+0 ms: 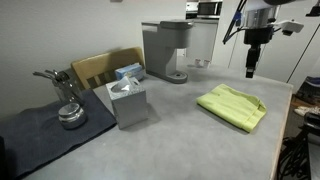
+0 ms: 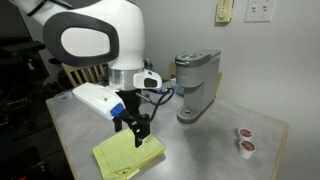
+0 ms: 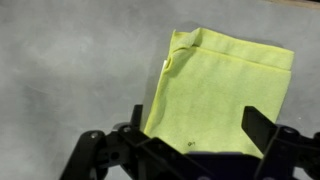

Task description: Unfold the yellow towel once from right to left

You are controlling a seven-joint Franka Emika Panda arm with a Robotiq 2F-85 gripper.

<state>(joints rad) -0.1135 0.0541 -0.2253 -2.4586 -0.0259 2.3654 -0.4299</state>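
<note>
The yellow towel (image 1: 233,106) lies folded on the grey table, a lime-yellow rectangle; it shows in both exterior views (image 2: 128,157) and fills the middle of the wrist view (image 3: 222,92). My gripper (image 1: 251,68) hangs above the towel, clear of it, and in an exterior view it hovers just over the cloth (image 2: 138,136). In the wrist view the gripper (image 3: 198,128) is open, its two black fingers (image 3: 262,128) spread wide over the towel's near part, with nothing between them.
A grey coffee machine (image 1: 165,50) stands at the back. A silver-grey tissue box (image 1: 127,100) sits beside a dark grey mat (image 1: 40,130) holding a metal object (image 1: 68,110). Two coffee pods (image 2: 244,140) lie near the table's corner. A wooden chair (image 1: 105,66) stands behind.
</note>
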